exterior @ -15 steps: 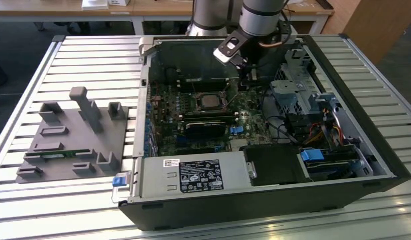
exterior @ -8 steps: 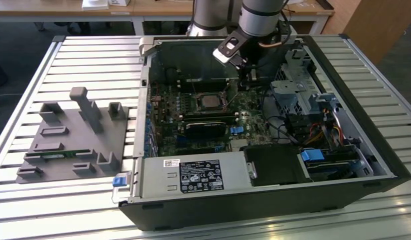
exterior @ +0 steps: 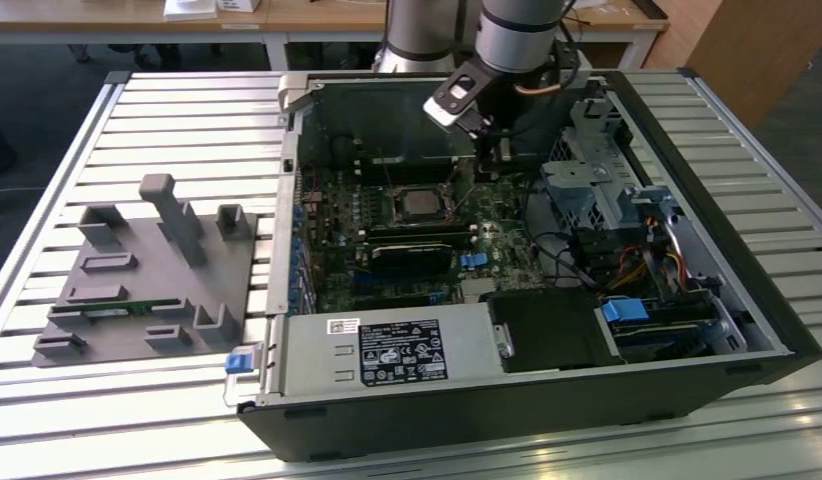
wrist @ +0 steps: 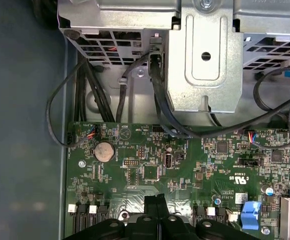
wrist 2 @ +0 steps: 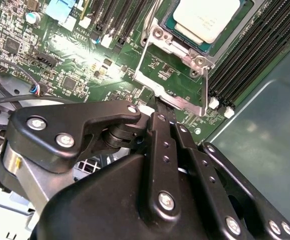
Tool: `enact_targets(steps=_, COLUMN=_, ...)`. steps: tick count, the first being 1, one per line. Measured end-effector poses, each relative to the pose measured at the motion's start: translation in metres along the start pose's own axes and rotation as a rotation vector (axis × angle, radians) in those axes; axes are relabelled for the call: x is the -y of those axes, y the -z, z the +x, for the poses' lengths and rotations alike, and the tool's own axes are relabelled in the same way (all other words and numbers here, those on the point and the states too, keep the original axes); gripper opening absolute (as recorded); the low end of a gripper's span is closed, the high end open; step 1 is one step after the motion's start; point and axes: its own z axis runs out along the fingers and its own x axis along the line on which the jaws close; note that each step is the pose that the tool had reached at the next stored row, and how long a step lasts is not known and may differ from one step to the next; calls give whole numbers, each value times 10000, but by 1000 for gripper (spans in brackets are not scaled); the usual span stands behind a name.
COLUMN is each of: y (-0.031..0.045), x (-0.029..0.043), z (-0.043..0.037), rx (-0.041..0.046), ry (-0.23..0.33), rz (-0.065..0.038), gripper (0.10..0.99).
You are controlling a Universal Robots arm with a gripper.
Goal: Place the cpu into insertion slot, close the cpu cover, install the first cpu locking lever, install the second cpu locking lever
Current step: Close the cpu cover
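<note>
The cpu [wrist 2: 207, 17], with its pale silver top, lies in the insertion slot [exterior: 418, 206] on the green board inside the open computer case. The silvery cpu cover [wrist 2: 177, 47] lies flat around the chip like a frame. A thin metal locking lever [wrist 2: 205, 85] runs along one side of the cover. My gripper [wrist 2: 163, 111] is shut, its black fingertips together at the outer edge of the cover's metal plate, and nothing shows between them. In the exterior view the gripper [exterior: 487, 172] hangs just to the right of the socket. The shut gripper [wrist: 157, 201] also hovers over the board in the first wrist view.
Black memory slots [wrist 2: 245, 55] flank the socket. A metal drive cage [wrist: 205, 55] with black cables [wrist: 160, 107] stands close beside the gripper. A power supply [exterior: 384, 350] fills the case's near side. A grey fixture tray [exterior: 144, 270] sits on the slatted table at the exterior view's left.
</note>
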Motion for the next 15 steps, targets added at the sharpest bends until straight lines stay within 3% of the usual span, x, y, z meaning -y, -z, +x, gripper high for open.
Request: enact_targets(steps=15, y=0, x=36, z=0, rx=0, ry=0, rz=0, gripper=106)
